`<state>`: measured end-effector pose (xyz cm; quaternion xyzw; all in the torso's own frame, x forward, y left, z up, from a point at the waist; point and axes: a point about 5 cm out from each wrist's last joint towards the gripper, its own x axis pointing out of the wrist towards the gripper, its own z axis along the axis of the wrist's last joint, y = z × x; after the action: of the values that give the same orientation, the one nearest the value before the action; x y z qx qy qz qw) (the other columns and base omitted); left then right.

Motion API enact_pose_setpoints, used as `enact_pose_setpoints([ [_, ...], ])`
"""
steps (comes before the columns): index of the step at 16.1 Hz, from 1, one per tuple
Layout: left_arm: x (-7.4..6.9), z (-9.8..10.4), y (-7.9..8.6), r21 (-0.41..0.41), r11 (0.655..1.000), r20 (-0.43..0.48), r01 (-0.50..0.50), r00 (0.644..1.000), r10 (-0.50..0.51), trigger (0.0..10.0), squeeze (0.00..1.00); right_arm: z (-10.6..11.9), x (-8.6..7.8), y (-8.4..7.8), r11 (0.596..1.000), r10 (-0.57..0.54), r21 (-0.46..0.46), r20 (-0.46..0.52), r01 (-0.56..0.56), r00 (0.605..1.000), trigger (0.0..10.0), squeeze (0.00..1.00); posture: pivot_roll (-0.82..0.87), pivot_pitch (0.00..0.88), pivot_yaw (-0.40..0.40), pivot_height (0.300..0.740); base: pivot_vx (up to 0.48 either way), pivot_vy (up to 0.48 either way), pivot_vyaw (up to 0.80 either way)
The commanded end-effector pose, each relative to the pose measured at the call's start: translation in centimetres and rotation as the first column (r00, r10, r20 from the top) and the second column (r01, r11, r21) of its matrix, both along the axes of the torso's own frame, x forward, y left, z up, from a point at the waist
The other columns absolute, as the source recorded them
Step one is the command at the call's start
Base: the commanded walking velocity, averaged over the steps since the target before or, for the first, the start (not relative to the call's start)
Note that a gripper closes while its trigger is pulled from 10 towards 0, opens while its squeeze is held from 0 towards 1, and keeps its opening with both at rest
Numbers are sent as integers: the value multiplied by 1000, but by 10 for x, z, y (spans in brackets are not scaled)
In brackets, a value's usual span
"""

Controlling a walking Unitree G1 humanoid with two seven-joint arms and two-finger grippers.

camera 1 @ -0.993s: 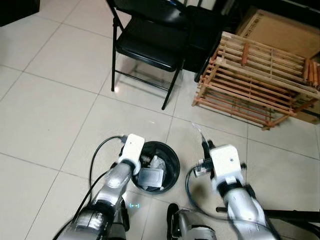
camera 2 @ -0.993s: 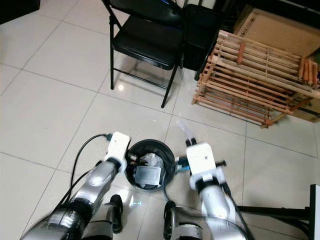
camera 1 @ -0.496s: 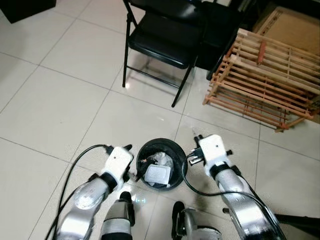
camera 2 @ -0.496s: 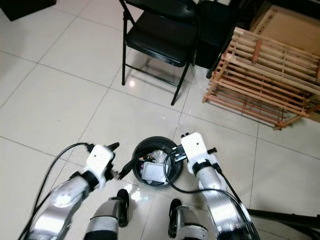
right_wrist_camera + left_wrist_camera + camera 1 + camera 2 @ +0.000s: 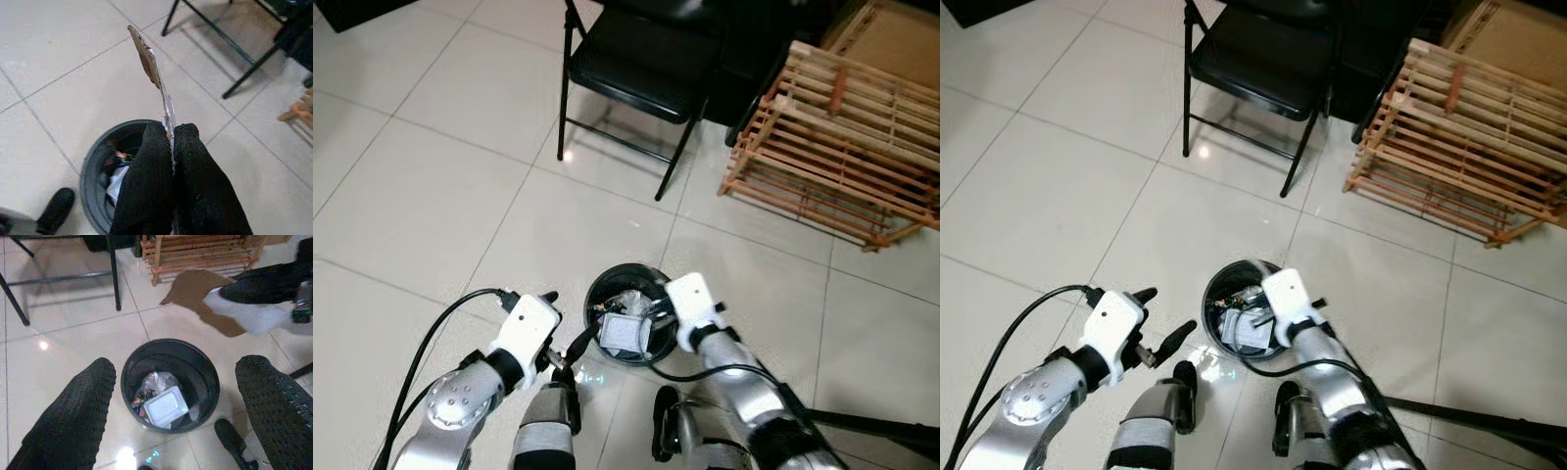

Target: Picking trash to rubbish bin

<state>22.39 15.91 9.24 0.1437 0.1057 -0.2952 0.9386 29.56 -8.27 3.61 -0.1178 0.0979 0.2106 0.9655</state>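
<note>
Tiled floor | right claw pinching cardboard scrap over bin | left claw spread wide, empty

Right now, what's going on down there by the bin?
The right gripper is shut on a flat scrap of brown cardboard, holding it over the black rubbish bin, which already holds a white container and other trash. The left gripper is open beside the bin, holding nothing.

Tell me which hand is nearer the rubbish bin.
Right. The right hand, pinching a cardboard scrap, is over the rubbish bin; the left hand hangs open beside it.
</note>
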Motion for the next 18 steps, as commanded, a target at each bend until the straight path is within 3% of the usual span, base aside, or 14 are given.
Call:
enact_pose_setpoints([
  [1, -7, -2, 1, 0, 1000, -42, 14, 999, -14, 10000, 0, -12, -8, 4, 1000, 21, 8, -50, -20, 999, 10000, 0, 408, 440, -81, 740, 0, 0, 0],
  [6, -13, 0, 3, 10, 1000, -73, 7, 997, -6, 10000, 0, -8, -13, 52, 985, 160, 72, -46, -157, 986, 10000, 0, 433, 450, -82, 740, 0, 0, 0],
  [10, -15, -1, 3, 16, 1000, -88, 8, 996, -7, 10000, 0, -5, -17, 71, 974, 203, 112, -32, -199, 979, 10000, 0, 437, 452, -77, 740, 0, 0, 0],
  [12, -15, -1, 3, 18, 1000, -93, 11, 996, -9, 10000, 0, -3, -15, 73, 973, 200, 121, -26, -196, 979, 10000, 0, 436, 451, -75, 740, 0, 0, 0],
  [18, -15, 2, 1, 17, 1000, -97, 21, 995, -19, 10000, 0, 9, 7, 56, 981, 87, 177, -17, -82, 996, 10000, 0, 428, 445, -68, 740, 0, 0, 0],
])
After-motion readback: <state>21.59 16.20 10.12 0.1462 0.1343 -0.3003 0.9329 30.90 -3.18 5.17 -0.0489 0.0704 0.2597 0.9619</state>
